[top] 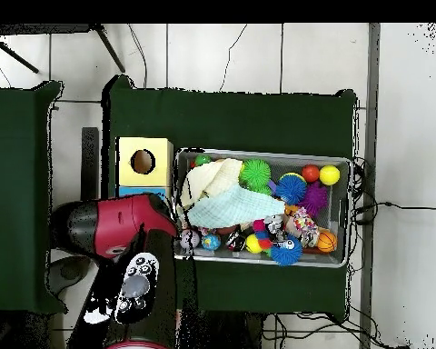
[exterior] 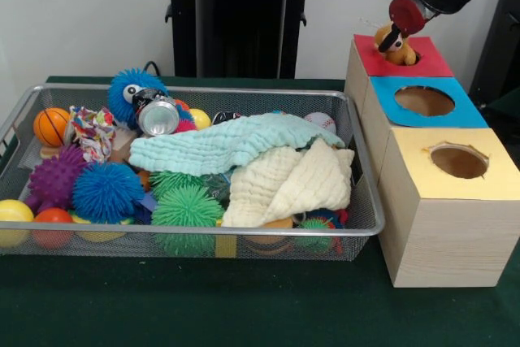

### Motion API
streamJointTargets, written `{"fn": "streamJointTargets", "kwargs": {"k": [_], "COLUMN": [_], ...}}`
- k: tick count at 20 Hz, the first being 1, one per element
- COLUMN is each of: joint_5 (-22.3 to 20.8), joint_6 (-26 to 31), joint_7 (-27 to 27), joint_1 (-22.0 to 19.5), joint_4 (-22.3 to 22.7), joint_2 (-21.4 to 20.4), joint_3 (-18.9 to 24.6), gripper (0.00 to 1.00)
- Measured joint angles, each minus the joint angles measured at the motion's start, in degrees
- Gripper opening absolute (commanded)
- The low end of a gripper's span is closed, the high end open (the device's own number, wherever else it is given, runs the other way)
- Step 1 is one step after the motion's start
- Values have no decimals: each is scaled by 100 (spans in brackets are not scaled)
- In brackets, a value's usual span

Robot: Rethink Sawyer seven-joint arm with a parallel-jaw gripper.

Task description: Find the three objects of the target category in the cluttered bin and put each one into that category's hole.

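Front view: a small orange plush toy is held clamped in the pincer at the hole of the red box, evidently for dropping in, beside the wire bin.

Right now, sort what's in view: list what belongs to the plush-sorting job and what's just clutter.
Job:
- wire-mesh bin
- orange plush animal at the red-topped hole
- gripper over it
- red hole box

Clutter:
- mint cloth
- cream cloth
- blue puffer ball
- green puffer ball
- small basketball
- rope toy
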Motion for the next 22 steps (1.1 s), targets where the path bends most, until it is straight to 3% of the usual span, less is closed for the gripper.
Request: {"fn": "streamJointTargets", "kwargs": {"k": [17, 22], "joint_5": [235, 233], "joint_6": [776, 743], "joint_7": [118, 315], "joint_1": [147, 195], "joint_4": [-650, -724], "joint_2": [-271, -325], "joint_3": [-231, -319], "gripper": [100, 100]}}
